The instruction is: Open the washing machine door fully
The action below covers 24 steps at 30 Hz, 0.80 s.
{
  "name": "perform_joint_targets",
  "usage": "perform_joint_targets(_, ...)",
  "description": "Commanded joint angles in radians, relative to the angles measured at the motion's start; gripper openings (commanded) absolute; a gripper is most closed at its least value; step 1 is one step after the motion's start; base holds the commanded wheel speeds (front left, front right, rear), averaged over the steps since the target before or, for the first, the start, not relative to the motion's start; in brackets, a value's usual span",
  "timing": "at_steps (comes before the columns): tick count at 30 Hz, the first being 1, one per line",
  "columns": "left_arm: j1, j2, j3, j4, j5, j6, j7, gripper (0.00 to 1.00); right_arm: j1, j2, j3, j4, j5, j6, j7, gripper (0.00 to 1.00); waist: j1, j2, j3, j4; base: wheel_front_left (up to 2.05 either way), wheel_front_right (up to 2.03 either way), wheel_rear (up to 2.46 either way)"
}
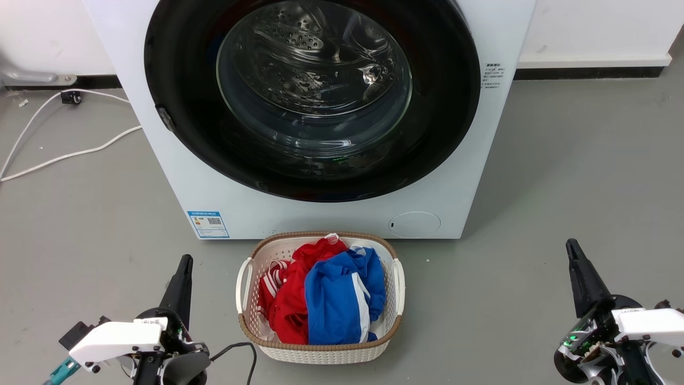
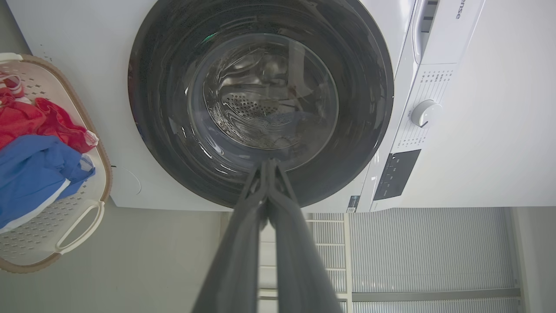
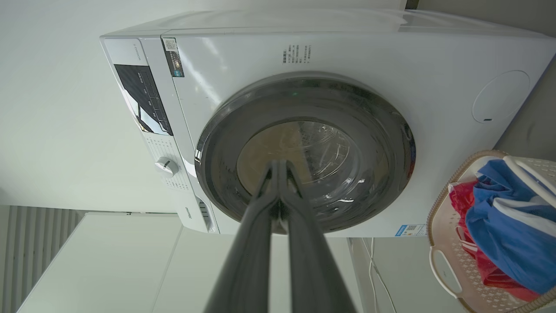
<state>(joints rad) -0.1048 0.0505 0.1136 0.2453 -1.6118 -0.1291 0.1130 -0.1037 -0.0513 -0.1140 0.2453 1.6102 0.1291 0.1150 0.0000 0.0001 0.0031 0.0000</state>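
Note:
The washing machine door [image 1: 312,155] is a big glossy black disc with a bulging clear glass centre, lying flat against the white machine front, closed. It also faces me in the left wrist view as the door [image 2: 165,130] and in the right wrist view as the door [image 3: 373,143]. My left gripper [image 1: 185,261] hangs low at the lower left, fingers together, well short of the machine. Its tips [image 2: 269,163] meet with nothing between them. My right gripper [image 1: 570,245] sits at the lower right, also shut and empty, tips [image 3: 280,164] touching.
A white laundry basket [image 1: 320,350] with red and blue clothes stands on the grey floor right before the machine, between my arms. A small round white flap [image 1: 414,224] sits at the machine's lower right. White cables [image 1: 64,155] trail on the floor at left.

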Motion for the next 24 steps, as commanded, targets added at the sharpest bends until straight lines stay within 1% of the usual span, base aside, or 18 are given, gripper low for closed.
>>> perform_joint_targets(1,-0.008,-0.001,0.001,0.001,0.004,-0.004,0.002,0.00,-0.011,0.002,0.001,0.001,-0.001,0.003,-0.001,0.00,0.0000,-0.0001,0.000,0.000,0.00,0.00,0.00)
perform_joint_targets(23,-0.008,-0.001,0.001,0.001,0.004,-0.004,0.002,0.00,-0.011,0.002,0.001,0.001,-0.001,0.003,-0.001,0.00,0.0000,-0.0001,0.000,0.000,0.00,0.00,0.00)
perform_joint_targets(24,0.000,0.000,0.000,0.001,0.000,0.000,0.000,1.00,0.000,0.000,0.000,0.001,0.000,0.000,0.000,1.00,0.0000,-0.0001,0.000,0.000,0.00,0.00,0.00)
